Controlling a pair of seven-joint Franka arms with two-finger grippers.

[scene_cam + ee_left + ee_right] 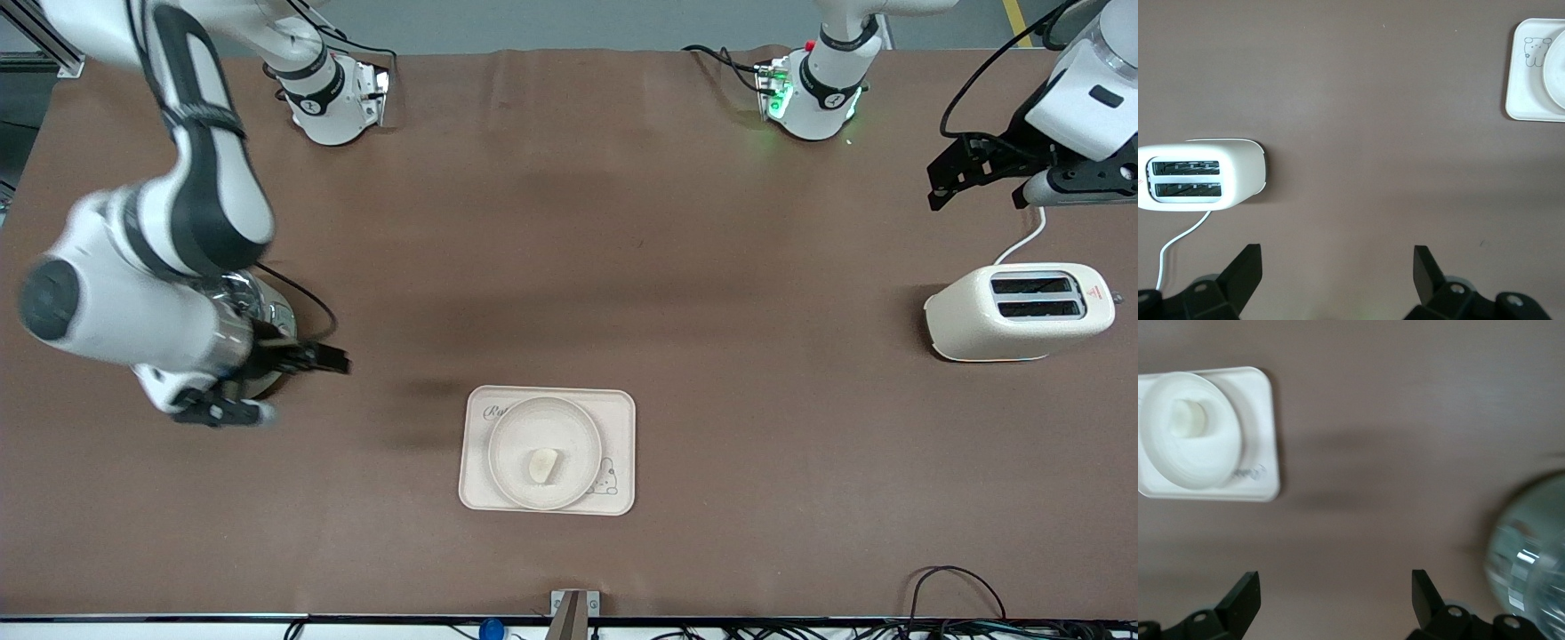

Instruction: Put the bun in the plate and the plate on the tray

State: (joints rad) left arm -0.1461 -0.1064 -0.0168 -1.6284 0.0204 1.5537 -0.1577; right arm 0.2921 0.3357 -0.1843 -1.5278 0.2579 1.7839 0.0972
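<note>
— What is the table looking like from where you are hanging?

— A wide brown table (pixel 569 267) is lying under me, with the tray (pixel 622 418) sitting toward the front-camera edge, about midway between the two arms' ends. The plate (pixel 545 427) is resting on the tray, and the bun (pixel 543 465) is lying in the plate, near its middle. A white toaster (pixel 1018 313) is standing toward the left arm's end, its slots empty.

— So which step are you working on?

— Judging by how things are lying, both placements are looking done: bun in plate, plate on tray. I am reckoning nothing is left but to keep clear and leave the stack undisturbed.

— And your claws?

— My right gripper (pixel 267 384) is hanging over bare table toward the right arm's end, well apart from the tray, beside a shiny metal pot (pixel 1528 553). Its fingers (pixel 1241 600) are standing wide apart and holding nothing. My left gripper (pixel 978 182) is waiting in the air, over the table a little farther from the front camera than the toaster, also spread wide and empty, touching nothing.

— Anything the next move is calling for?

— Only care, I am thinking: any retreat should be staying away from the tray so that nothing gets nudged.
</note>
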